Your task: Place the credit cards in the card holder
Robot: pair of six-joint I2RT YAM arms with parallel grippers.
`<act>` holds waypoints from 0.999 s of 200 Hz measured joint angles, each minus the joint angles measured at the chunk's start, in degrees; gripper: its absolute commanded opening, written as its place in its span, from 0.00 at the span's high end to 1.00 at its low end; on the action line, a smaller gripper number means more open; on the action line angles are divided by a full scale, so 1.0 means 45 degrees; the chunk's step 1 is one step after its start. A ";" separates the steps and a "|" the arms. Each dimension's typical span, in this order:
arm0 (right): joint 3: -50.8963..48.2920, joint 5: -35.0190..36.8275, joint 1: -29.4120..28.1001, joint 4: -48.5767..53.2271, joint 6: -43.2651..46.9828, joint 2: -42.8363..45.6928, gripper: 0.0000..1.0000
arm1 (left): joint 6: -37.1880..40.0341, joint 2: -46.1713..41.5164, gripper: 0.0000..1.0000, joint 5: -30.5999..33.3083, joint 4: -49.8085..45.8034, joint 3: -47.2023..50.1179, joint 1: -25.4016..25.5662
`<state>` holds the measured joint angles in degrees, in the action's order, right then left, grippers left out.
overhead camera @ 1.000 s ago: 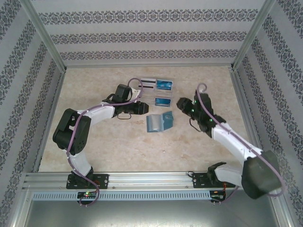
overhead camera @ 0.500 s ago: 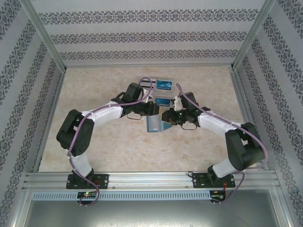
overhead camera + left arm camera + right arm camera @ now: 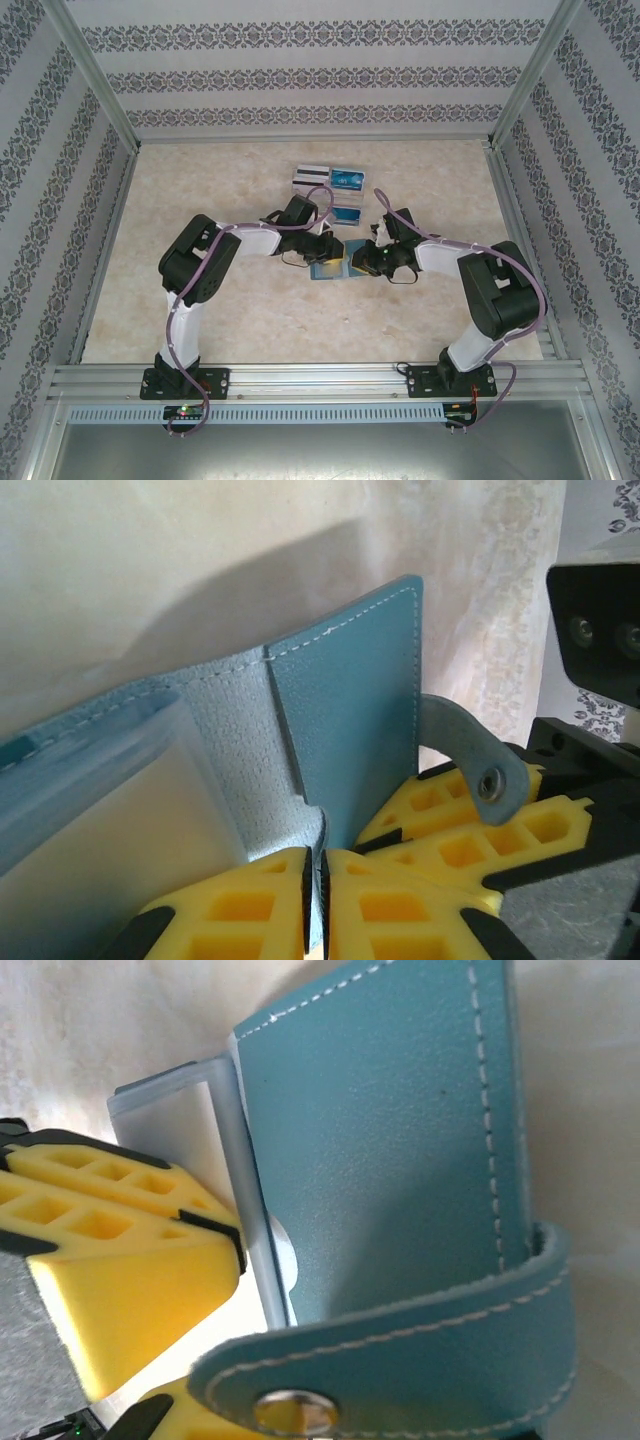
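The teal card holder (image 3: 328, 268) lies open on the table between both arms. My left gripper (image 3: 322, 250) comes from the left, and its yellow fingers (image 3: 250, 900) are shut at the holder's middle, beside a clear inner pocket (image 3: 120, 820). My right gripper (image 3: 362, 258) comes from the right and is shut on the raised teal flap (image 3: 400, 1140); the snap strap (image 3: 400, 1360) hangs over its jaws. The credit cards lie behind: a white one with a black stripe (image 3: 311, 177), a blue one (image 3: 348, 178) and another blue one (image 3: 345, 213).
The pale marbled table (image 3: 230, 320) is ringed by patterned walls (image 3: 60, 180) and a metal rail (image 3: 320, 385) at the near edge. Both forearms crowd the middle, and the nearest card lies just behind the grippers.
Both arms swung inward from the sides and met at the card holder. Both grippers went from open to shut on it.
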<state>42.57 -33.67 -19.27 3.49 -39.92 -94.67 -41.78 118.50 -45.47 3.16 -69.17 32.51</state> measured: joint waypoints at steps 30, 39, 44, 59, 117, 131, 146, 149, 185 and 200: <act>0.0000 0.0063 0.0000 -0.0078 0.0015 -0.0219 0.84 | 0.0816 -0.0296 0.87 0.0597 -0.1200 -0.0112 -0.0102; 0.0000 0.0097 0.0000 -0.0083 0.0029 -0.0296 0.84 | 0.1001 -0.0403 0.87 0.0787 -0.1535 -0.0112 -0.0165; 0.0000 0.0112 0.0000 -0.0073 0.0063 -0.0335 0.84 | 0.1098 -0.0447 0.87 0.0879 -0.1705 -0.0112 -0.0204; 0.0000 0.0170 0.0000 -0.0083 0.0175 -0.0491 0.84 | 0.1341 -0.0539 0.87 0.1020 -0.2108 -0.0112 -0.0321; 0.0398 -0.0063 0.0000 -0.0058 0.0495 -0.0923 0.84 | 0.1787 -0.0607 0.81 0.1263 -0.2725 -0.0321 -0.0374; 0.0486 -0.0058 0.0000 -0.0058 0.0563 -0.0996 0.84 | 0.1953 -0.0607 0.80 0.1326 -0.2973 -0.0447 -0.0423; 0.0510 -0.0053 0.0000 -0.0019 0.0631 -0.1001 0.84 | 0.2084 -0.0641 0.80 0.1404 -0.3128 -0.0471 -0.0452; 0.0510 -0.0053 0.0000 -0.0019 0.0631 -0.1001 0.84 | 0.2113 -0.0661 0.79 0.1413 -0.3157 -0.0471 -0.0466; 0.0520 -0.0058 0.0000 -0.0015 0.0685 -0.1030 0.84 | 0.2472 -0.0986 0.74 0.1889 -0.3803 -0.0471 -0.0806; 0.0578 -0.0063 0.0000 0.0063 0.0695 -0.1059 0.84 | 0.2676 -0.1064 0.73 0.2074 -0.4041 -0.0486 -0.0923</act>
<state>45.17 -33.95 -19.27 3.77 -36.80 -99.44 -29.74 113.71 -36.14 -15.03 -71.35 28.36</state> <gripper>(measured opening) 0.158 0.264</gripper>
